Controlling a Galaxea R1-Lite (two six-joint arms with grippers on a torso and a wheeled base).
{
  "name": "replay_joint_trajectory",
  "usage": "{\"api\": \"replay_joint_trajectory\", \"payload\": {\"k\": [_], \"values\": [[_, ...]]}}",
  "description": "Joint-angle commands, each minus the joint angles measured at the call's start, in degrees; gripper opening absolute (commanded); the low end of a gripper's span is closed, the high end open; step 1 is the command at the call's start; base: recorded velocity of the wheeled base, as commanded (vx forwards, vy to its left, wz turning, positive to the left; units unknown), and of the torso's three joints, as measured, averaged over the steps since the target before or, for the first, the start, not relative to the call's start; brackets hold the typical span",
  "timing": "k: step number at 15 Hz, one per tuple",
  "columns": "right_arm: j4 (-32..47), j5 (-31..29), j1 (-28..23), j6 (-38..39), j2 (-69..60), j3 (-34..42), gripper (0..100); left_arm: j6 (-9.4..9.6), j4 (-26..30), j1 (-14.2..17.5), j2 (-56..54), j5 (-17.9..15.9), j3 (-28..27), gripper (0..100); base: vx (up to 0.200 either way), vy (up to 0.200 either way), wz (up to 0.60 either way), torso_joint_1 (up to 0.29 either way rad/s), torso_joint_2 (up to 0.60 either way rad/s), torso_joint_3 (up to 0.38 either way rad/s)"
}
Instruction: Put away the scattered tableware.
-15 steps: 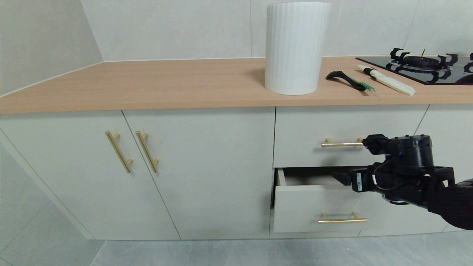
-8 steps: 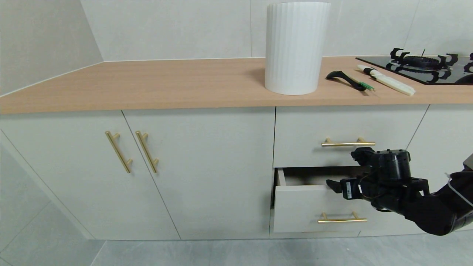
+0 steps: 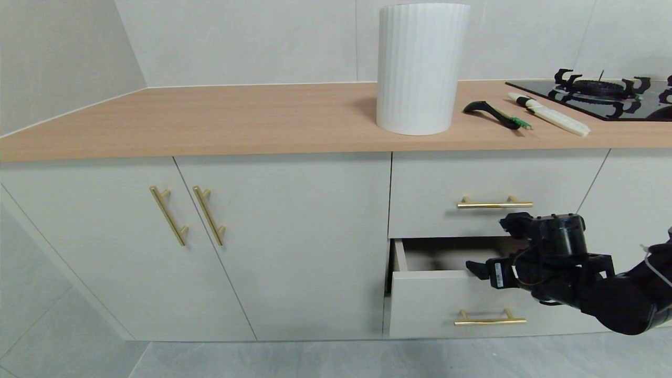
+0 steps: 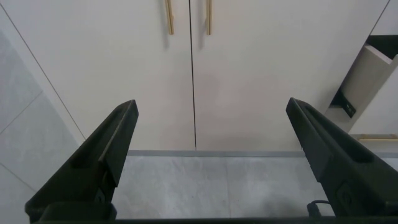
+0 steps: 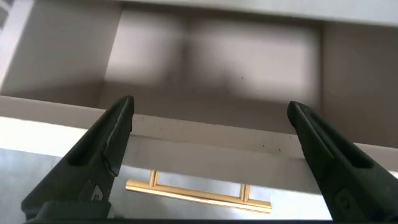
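The left gripper [image 4: 211,109] hangs low in front of the pale cabinet doors [image 4: 249,74] with their two upright brass bar handles [image 3: 168,215]. Its fingers are spread wide and hold nothing. On the wooden counter [image 3: 236,118] stands a tall white ribbed cylinder [image 3: 420,68]. Just beyond it, between the cylinder and the black gas hob [image 3: 604,89], lies the tableware: a black-handled utensil with a green tip [image 3: 496,114] and, near it but apart, a long cream-white plastic knife [image 3: 548,113]. Both lie flat on the wood.

Below them the lower pale drawer [image 3: 436,299] stands part-way out, its brass handle [image 5: 199,193] facing forward. The right gripper [image 3: 493,244] sits at the drawer's open mouth, fingers wide apart and gripping nothing.

Both pieces look light, stiff and slim. Their low profile probably leaves little to pinch, so the likeliest hold is across the thicker handle near its middle. The knife's smooth plastic may slip or swing if taken near one end.
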Motion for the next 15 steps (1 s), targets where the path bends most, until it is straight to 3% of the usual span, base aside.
{"api": "replay_joint_trajectory", "payload": {"k": [1, 7, 15], "values": [[1.2, 0.1, 0.2, -0.1, -1.9, 0.0, 100, -0.01, 0.0, 0.0, 0.1, 0.0, 0.0, 100, 0.000, 0.000, 0.00, 0.000, 0.00, 0.000], [16.2, 1.9, 2.6, -0.4, -9.2, -0.7, 100, -0.01, 0.0, 0.0, 0.1, 0.1, 0.0, 100, 0.000, 0.000, 0.00, 0.000, 0.00, 0.000], [30.2, 2.1, 6.5, -4.5, -14.9, -0.7, 100, -0.01, 0.0, 0.0, 0.1, 0.1, 0.0, 100, 0.000, 0.000, 0.00, 0.000, 0.00, 0.000]]}}
